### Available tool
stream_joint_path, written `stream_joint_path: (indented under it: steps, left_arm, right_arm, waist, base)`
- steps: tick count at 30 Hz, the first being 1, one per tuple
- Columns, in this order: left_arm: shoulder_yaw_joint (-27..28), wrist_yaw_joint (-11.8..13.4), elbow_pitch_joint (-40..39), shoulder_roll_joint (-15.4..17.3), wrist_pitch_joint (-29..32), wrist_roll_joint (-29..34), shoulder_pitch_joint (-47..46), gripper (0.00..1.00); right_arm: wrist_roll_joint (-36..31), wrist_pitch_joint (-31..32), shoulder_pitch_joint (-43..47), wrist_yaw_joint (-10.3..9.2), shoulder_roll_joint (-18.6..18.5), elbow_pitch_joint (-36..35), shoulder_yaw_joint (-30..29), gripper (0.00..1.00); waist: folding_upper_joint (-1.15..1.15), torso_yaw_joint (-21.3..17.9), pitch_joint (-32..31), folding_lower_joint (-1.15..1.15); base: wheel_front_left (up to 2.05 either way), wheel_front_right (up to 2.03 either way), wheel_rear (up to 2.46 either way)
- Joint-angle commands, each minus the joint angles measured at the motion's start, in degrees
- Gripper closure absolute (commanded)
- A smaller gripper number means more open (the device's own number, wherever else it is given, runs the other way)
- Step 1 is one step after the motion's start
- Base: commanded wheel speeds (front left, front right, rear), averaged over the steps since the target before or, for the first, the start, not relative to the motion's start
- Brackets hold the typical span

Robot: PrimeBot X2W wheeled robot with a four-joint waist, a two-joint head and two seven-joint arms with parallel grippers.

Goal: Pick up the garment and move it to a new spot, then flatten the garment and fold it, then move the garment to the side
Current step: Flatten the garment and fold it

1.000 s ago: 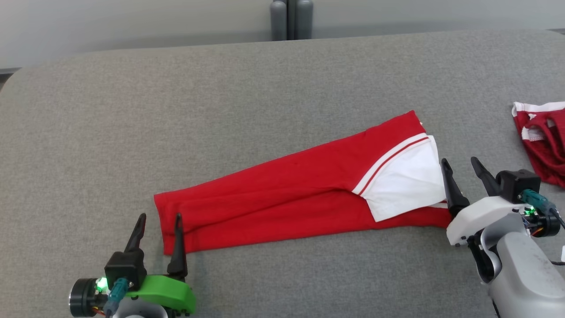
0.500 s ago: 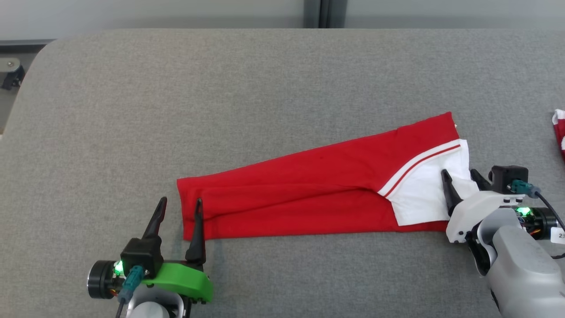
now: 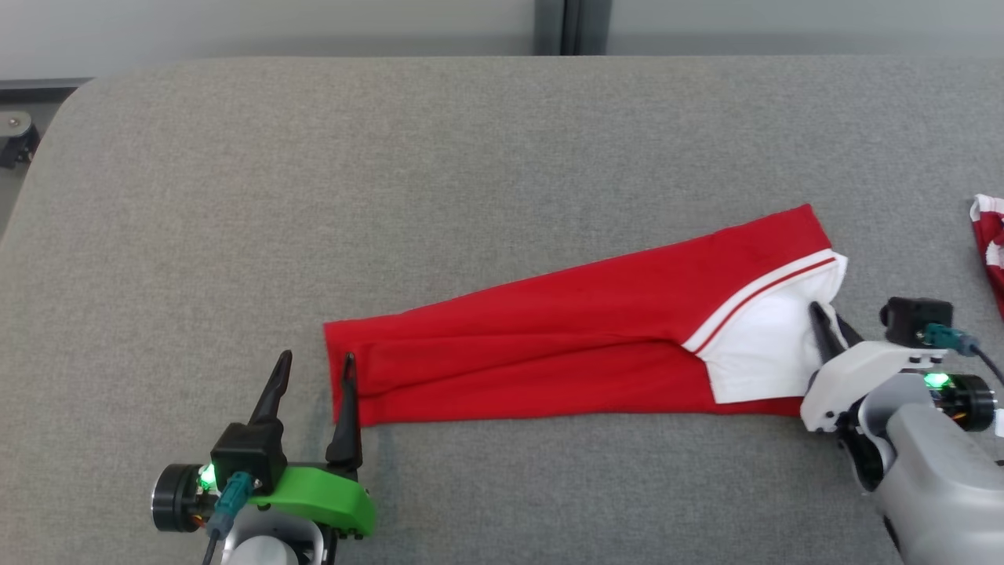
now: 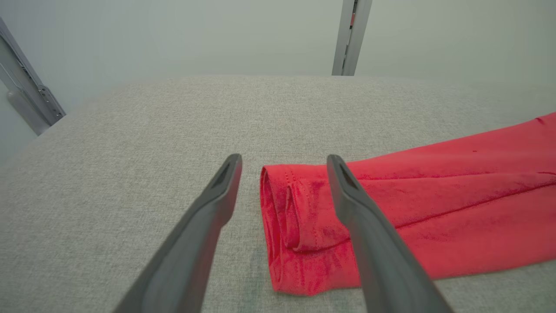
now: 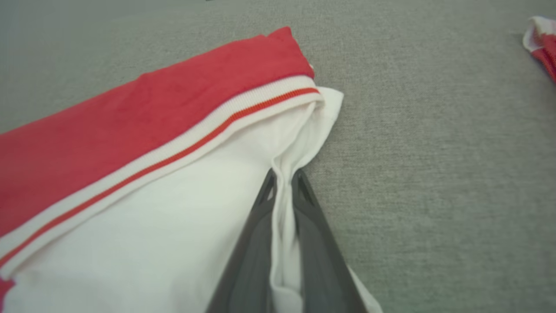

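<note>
The garment (image 3: 565,329) is a long red piece folded into a narrow strip, with a white panel (image 3: 765,345) and a red-striped white band at its right end. It lies flat on the grey padded table (image 3: 392,196). My right gripper (image 3: 825,315) is shut on the white panel's right edge; in the right wrist view the white cloth (image 5: 195,208) is pinched into a ridge between the fingers (image 5: 284,176). My left gripper (image 3: 316,359) stands open at the strip's left end. Its right finger lies over the red hem (image 4: 299,208), its left finger over bare table.
A second red and white garment (image 3: 990,243) lies at the table's right edge, also visible as a small patch in the top right corner of the right wrist view. The table's rounded left corner (image 3: 47,133) is at the far side. A grey post (image 3: 569,27) stands behind the table.
My right gripper moved down onto the white panel's edge and shut on it, bunching the cloth. The left gripper stays open at the hem. The head camera shifted.
</note>
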Motion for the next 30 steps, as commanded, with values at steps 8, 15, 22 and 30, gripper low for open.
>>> stream_joint_path:
  steps: [8,15,22,30]
  left_arm:
    - [-0.19,-0.29,-0.01,0.19,0.04,0.51,0.46,0.0]
    - [-0.79,-0.08,0.34,0.18,0.04,0.11,0.77,0.0]
    - [-1.59,0.05,0.74,0.19,0.04,-0.11,0.77,0.0]
    - [-2.51,-0.23,0.99,0.18,0.04,0.07,0.74,0.0]
  right_arm:
    - [-6.25,-0.22,3.87,-0.19,-3.39,-9.09,-12.43,1.0]
    - [-10.22,-0.23,7.15,-0.18,1.22,-19.42,-15.11,1.0]
    - [-6.15,-0.23,9.66,-0.17,5.0,-27.56,-7.14,1.0]
    - [1.07,-0.18,10.72,-0.17,7.01,-30.21,7.47,1.0]
  waist:
    - [0.0,-1.96,-1.24,0.0]
    - [0.0,-2.81,-1.98,0.0]
    - [0.0,-2.46,-2.74,0.0]
    - [0.0,-0.19,-3.28,0.0]
  base:
    - [0.0,0.0,0.0]
    - [0.0,0.0,0.0]
    - [0.0,0.0,0.0]
    - [0.0,0.0,0.0]
